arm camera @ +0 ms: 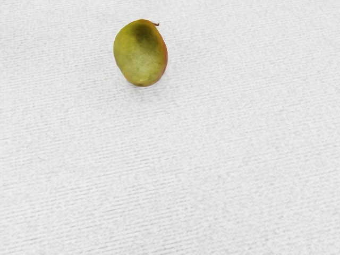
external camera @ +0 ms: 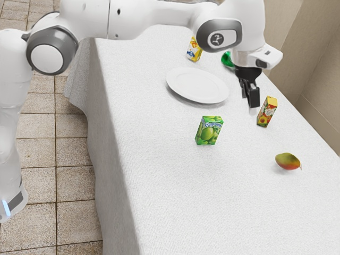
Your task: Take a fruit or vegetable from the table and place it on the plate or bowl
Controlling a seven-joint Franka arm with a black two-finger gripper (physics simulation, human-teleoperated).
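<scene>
A smooth oval mango (external camera: 287,161), green blushing to orange-red with a short stem, lies on the white woven tablecloth (external camera: 159,186), well apart from the glossy round white plate (external camera: 197,84). From the wrist, the mango (arm camera: 141,52) looks dull green with a red edge. The black gripper (external camera: 251,102) hangs beside a tall orange juice carton (external camera: 266,111), and its side-on pose hides whether it is spread or closed. A green apple-juice carton (external camera: 209,130) stands near the plate.

Yellow-green mango (arm camera: 140,52) blushed red, white plate (external camera: 197,85), green carton (external camera: 209,130), white woven tablecloth (external camera: 175,191)
</scene>
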